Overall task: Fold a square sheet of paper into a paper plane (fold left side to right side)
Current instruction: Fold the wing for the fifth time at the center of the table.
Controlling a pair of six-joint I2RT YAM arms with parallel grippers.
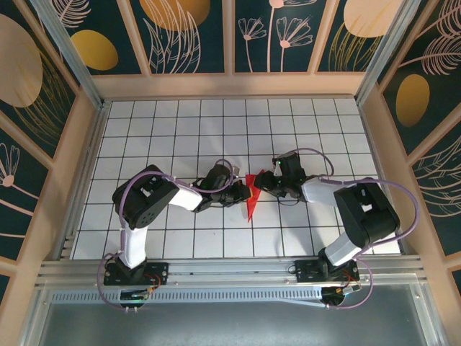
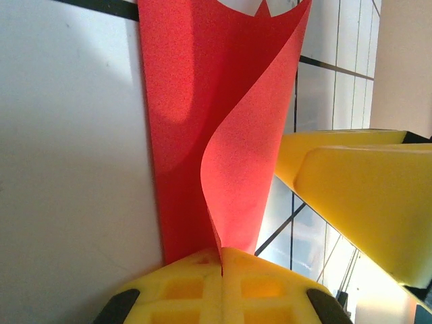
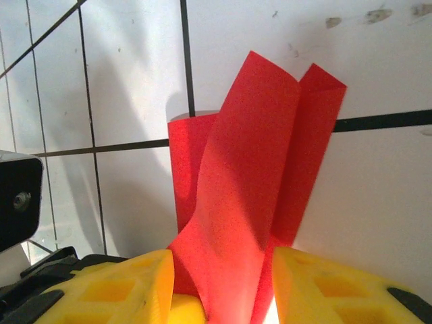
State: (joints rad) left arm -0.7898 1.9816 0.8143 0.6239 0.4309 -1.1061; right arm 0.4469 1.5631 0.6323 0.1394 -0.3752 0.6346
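**Left-to-right fold in hand.** Your left fingers point(image 2: 189, 290) are clenched on the left side of the square sheet of paper point(image 2: 182, 135), one flap curling up off the worktop point(image 2: 67, 135). Your right fingers point(image 3: 337, 290) stand apart either side of the sheet; whether they press it, you cannot tell. The sheet sits mid-worktop. Next, probably: carry the raised flap toward 3 o'clock, edges matched, then crease. Open tiles lie from 10 to 2 o'clock
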